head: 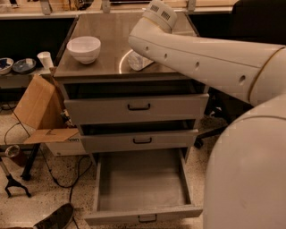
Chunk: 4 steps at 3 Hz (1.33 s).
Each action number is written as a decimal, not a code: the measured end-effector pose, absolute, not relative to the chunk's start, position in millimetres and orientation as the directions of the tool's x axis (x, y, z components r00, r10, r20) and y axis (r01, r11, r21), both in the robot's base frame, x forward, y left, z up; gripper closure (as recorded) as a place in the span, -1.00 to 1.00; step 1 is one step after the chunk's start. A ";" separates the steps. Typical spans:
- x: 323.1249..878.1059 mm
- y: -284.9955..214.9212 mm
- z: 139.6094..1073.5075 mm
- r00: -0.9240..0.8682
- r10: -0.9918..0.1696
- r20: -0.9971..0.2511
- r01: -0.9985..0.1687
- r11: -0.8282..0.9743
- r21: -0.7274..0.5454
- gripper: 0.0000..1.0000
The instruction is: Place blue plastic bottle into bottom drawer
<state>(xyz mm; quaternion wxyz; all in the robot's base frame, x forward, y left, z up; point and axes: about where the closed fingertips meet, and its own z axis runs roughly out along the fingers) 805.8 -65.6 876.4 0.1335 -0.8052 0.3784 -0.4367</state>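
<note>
The blue plastic bottle (137,61) lies on the steel top of the cabinet, near its front edge, partly covered by my white arm (201,49). The arm reaches from the right across the cabinet top, with its joint (159,12) at the far edge. My gripper does not show; it is hidden behind the arm or out of the frame. The bottom drawer (143,215) is pulled fully out toward me and nothing lies inside it. No green can is in view.
A white bowl (83,48) stands on the cabinet top at the left. The two upper drawers (136,108) are slightly ajar. An open cardboard box (38,107), cables and a stand sit on the floor to the left. My body fills the lower right.
</note>
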 end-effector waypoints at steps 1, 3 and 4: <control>801.4 -61.7 879.4 0.367 -0.702 0.610 -0.457 -0.707 -0.539 0.05; 799.4 -54.7 882.3 0.414 -0.656 0.631 -0.414 -0.753 -0.511 -0.98; 800.6 -51.7 885.8 0.424 -0.628 0.652 -0.390 -0.777 -0.494 -1.00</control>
